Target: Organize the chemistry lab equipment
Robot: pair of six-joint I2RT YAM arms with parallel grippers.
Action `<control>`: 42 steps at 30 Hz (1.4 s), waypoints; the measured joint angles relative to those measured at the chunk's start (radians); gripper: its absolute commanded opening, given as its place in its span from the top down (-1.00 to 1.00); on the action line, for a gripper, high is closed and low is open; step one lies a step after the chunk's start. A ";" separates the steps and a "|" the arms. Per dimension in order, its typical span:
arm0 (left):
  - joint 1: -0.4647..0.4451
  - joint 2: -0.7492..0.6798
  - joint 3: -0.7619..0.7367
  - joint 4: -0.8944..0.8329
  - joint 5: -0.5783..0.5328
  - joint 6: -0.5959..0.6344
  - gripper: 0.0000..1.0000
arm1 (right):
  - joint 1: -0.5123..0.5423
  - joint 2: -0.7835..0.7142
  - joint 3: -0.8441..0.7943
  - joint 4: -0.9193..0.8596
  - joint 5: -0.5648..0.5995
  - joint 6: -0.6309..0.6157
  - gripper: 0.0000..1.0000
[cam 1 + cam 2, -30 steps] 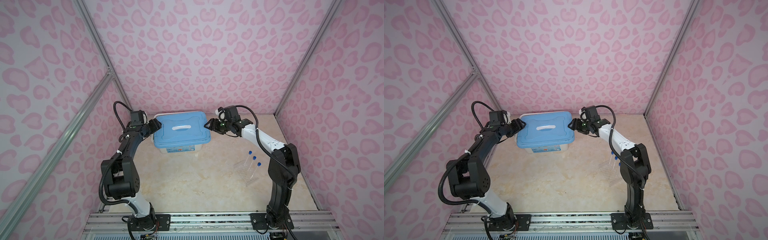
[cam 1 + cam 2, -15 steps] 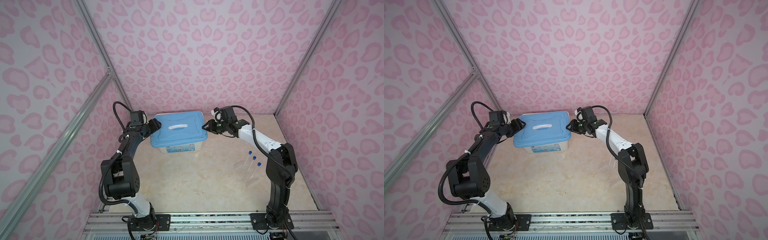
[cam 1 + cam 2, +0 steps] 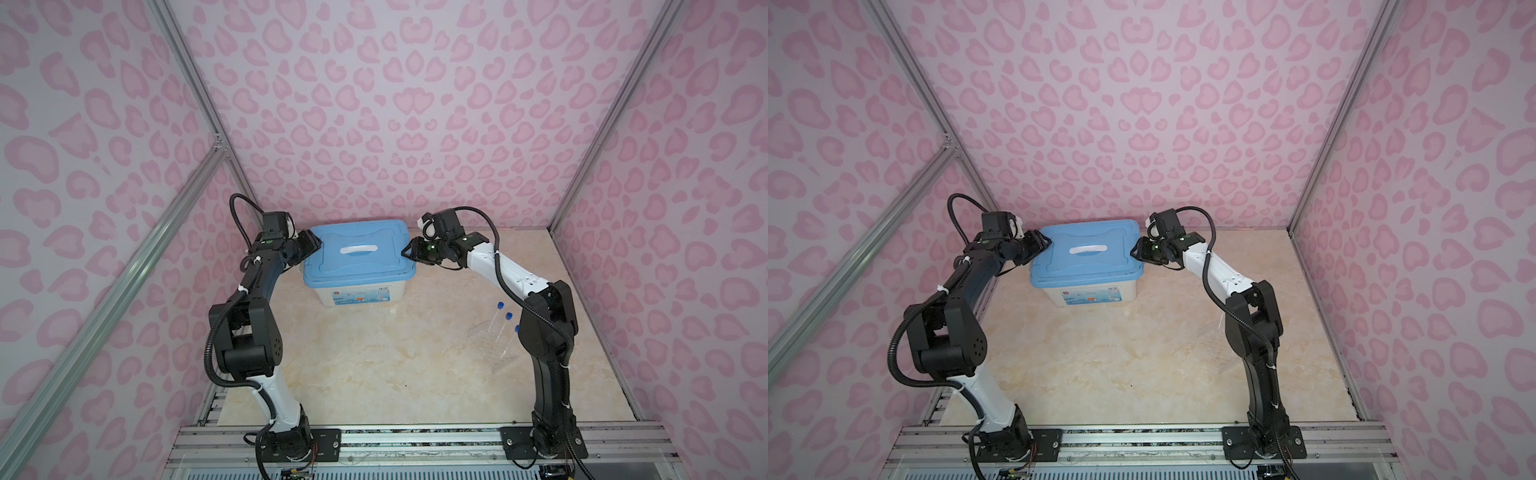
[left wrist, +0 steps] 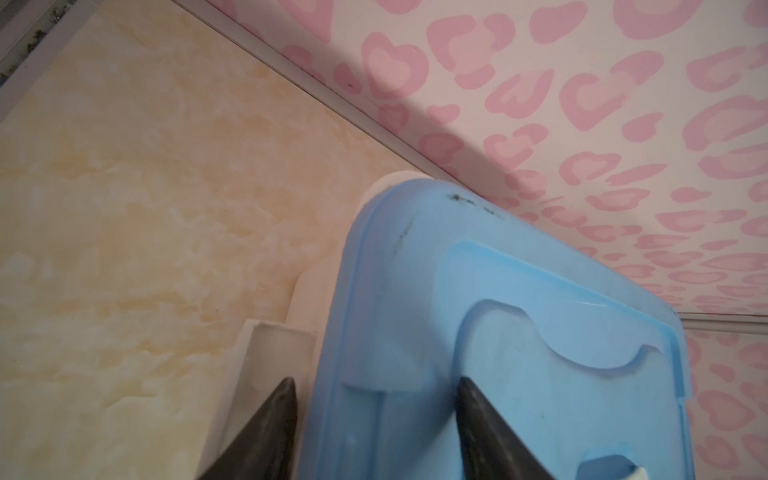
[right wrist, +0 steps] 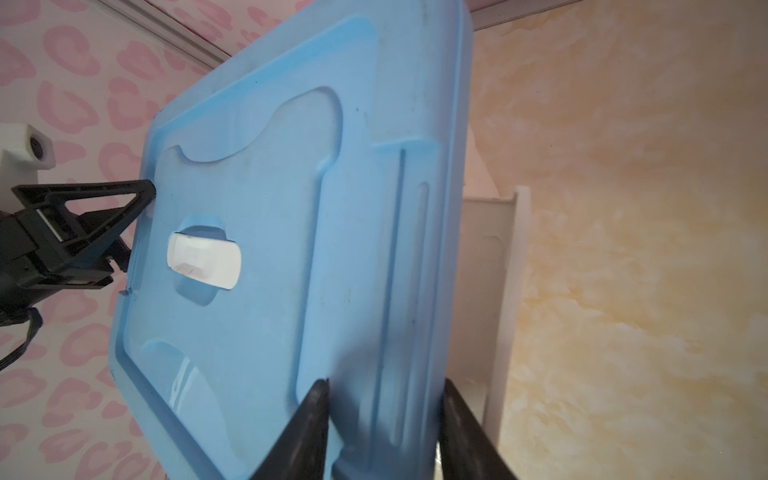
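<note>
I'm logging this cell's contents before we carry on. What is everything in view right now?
blue lid: one, light blue with a white handle, over the bin at the table's far middle
bin: one, white, under the lid
test tubes: three, clear with blue caps, in the rack
tube rack: one, clear, on the table's right side by the right arm
table: one, beige marble
walls: pink heart print, three sides
left gripper: one, black, astride the lid's left edge
right gripper: one, black, astride the lid's right edge
arms: two, black and white, on the near rail
</note>
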State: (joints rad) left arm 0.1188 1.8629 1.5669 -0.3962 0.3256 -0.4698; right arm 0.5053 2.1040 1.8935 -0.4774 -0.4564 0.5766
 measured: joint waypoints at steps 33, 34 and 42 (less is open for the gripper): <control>-0.082 -0.142 -0.296 0.269 0.017 -0.053 0.31 | -0.005 -0.137 -0.138 -0.103 0.137 -0.081 -0.09; -0.082 -0.140 -0.296 0.270 0.017 -0.053 0.31 | -0.008 -0.138 -0.142 -0.095 0.136 -0.085 -0.10; -0.084 -0.154 -0.346 0.327 0.014 -0.045 0.18 | -0.024 -0.112 -0.143 -0.037 0.092 -0.112 -0.22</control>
State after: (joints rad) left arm 0.0353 1.7092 1.2205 -0.0692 0.3393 -0.5144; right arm 0.4808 1.9923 1.7508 -0.5148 -0.3641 0.4648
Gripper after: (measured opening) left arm 0.411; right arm 0.603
